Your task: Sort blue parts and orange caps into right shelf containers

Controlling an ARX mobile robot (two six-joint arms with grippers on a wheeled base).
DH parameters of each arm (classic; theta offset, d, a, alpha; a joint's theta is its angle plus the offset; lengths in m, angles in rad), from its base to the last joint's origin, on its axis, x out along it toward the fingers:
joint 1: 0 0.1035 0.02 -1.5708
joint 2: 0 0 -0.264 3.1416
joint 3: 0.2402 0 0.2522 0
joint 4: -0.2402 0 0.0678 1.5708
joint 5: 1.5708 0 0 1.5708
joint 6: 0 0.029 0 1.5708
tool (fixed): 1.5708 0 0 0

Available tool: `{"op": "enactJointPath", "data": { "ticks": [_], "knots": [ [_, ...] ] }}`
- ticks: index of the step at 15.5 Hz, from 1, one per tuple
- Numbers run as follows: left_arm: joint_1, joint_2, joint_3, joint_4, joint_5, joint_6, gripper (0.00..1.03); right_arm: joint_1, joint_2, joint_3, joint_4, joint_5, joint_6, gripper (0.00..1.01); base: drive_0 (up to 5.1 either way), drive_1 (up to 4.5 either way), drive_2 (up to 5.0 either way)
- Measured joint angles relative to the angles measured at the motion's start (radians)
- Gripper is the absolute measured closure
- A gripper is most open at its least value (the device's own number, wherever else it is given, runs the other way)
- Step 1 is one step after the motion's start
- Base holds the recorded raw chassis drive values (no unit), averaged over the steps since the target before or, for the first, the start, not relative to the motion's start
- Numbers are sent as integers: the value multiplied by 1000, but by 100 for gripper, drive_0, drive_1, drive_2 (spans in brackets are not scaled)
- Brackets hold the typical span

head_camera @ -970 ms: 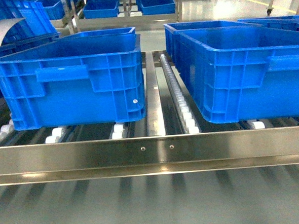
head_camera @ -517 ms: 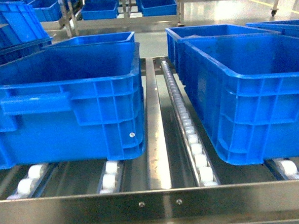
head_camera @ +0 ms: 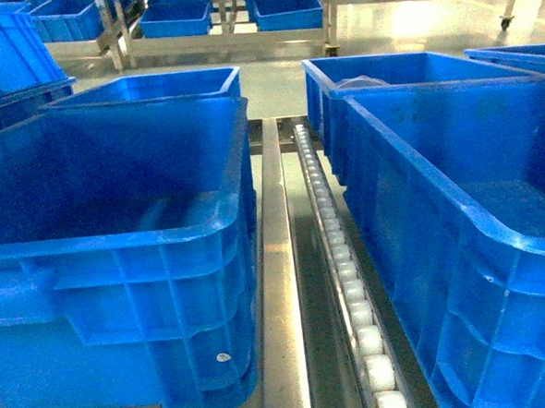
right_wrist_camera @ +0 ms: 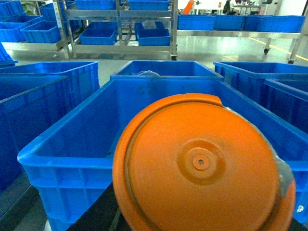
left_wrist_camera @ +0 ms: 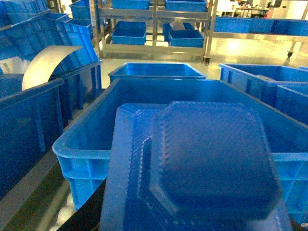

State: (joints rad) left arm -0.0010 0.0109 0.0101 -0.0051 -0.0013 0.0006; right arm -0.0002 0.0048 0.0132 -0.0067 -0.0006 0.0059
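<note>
1. Both pincers are hiding from sight, so I cannot tell if they are open or shut.
2. In the left wrist view, a blue part (left_wrist_camera: pixel 202 168) is filling the bottom of the picture. It is thick and blocky, with cut corners and smooth-looking faces. What is holding it is not showing.
3. That blue part is sitting in front of and over the near rim of a big blue crate (left_wrist_camera: pixel 86 139).
4. In the right wrist view, a round orange cap (right_wrist_camera: pixel 202 166) is filling the bottom of the picture. It has a small dot in its middle.
5. That orange cap is hanging over the near rim of another big blue crate (right_wrist_camera: pixel 62 159).
6. In the head view, the left crate (head_camera: pixel 121 296) and the right crate (head_camera: pixel 497 246) are sitting on a metal roller shelf (head_camera: pixel 279 287).
7. A line of white rollers (head_camera: pixel 351 301) is running between the two crates, closer to the right crate.
8. Behind the left crate, a second blue crate (head_camera: pixel 145 85) is sitting. Behind the right crate, one more blue crate (head_camera: pixel 403 66) is sitting, with something pale inside it that I cannot make out.
9. Far behind the roller shelf, metal racks (head_camera: pixel 229 26) are holding more blue bins (head_camera: pixel 176 17).
10. In the left wrist view, a curved white sheet (left_wrist_camera: pixel 45 65) is poking up from the crates to the left of the big blue crate.
</note>
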Motion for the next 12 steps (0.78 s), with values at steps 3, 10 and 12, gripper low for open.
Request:
{"op": "enactJointPath", "data": {
  "ticks": [3,10,12],
  "knots": [
    [0,0,0,-2,1,0,60,0,0,0,1,0,0,56,0,0,0],
    [0,0,0,-2,1,0,60,0,0,0,0,0,0,56,0,0,0],
    [0,0,0,-2,1,0,60,0,0,0,0,0,0,56,0,0,0]
  ]
}}
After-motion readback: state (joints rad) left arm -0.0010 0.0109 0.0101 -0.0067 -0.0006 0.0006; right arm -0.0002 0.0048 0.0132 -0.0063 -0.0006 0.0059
